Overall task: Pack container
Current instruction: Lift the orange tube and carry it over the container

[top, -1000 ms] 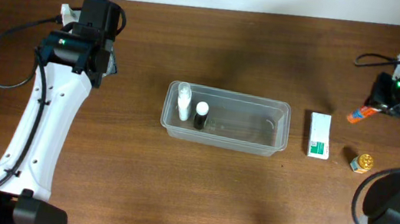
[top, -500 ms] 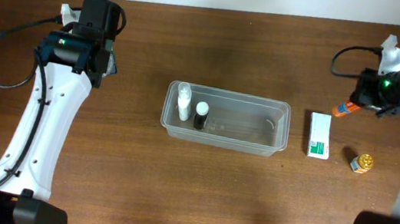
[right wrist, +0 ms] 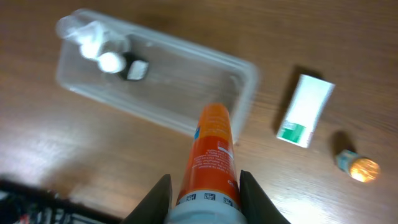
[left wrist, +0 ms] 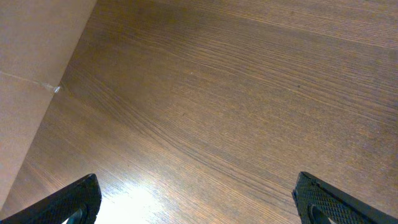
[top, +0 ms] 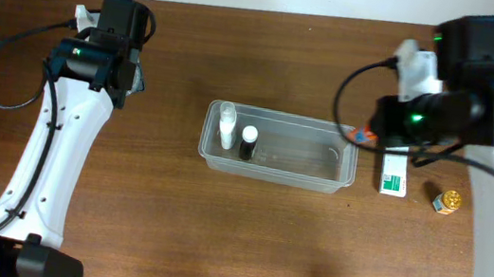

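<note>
Gripping an orange tube point(right wrist: 211, 149), the right hand point(right wrist: 205, 200) is clenched on it, one finger pressed to each side. It hangs over the tabletop point(top: 214, 240). Seen from overhead, the tube's tip sits just at the right end of the container point(top: 283, 117). The container rests mid-tabletop, long side running left to right. A white bottle point(top: 227, 124) and a black bottle point(top: 247, 144) with a white cap stand side by side at its left end. A white-and-green box point(top: 394, 168) lies just right of the container, and a small gold-topped jar point(top: 449, 201) sits beyond it. The left hand point(left wrist: 199, 208) is released, its fingertips spread wide over bare wood, well apart from the container.
</note>
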